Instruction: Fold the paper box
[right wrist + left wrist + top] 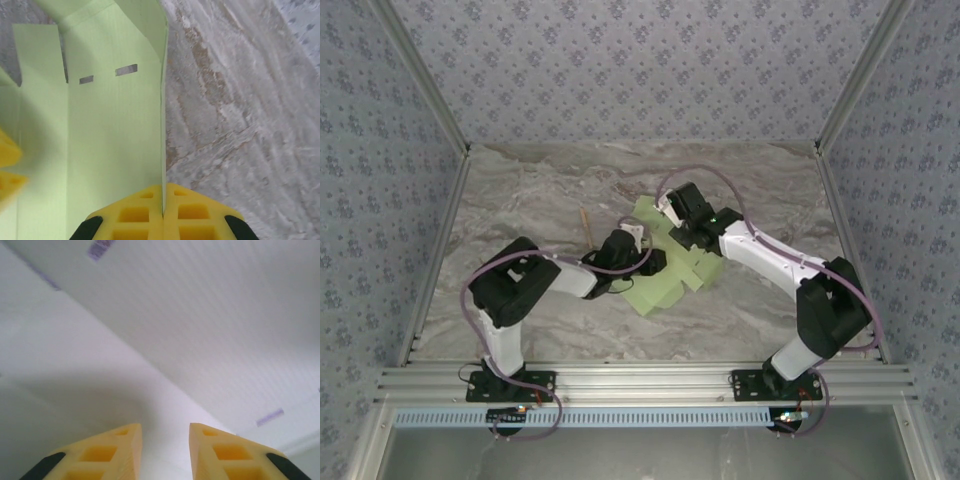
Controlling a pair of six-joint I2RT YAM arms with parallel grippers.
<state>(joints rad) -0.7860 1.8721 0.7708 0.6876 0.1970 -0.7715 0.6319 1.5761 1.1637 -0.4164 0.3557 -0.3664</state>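
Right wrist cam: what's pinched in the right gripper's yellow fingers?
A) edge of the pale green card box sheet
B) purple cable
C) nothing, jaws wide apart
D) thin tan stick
A: the right gripper is shut on the pale green card paper box, whose edge runs into the seam between the fingers.

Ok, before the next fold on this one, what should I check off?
1. Right gripper jaws shut on the raised edge of the paper box: ok.
2. Left gripper jaws apart, nothing between them: ok.
3. Which flap the left gripper faces: cannot tell, the view is washed out.
4. Two slots in the panel unblocked: ok.
5. Stick lying apart from the paper box: ok.
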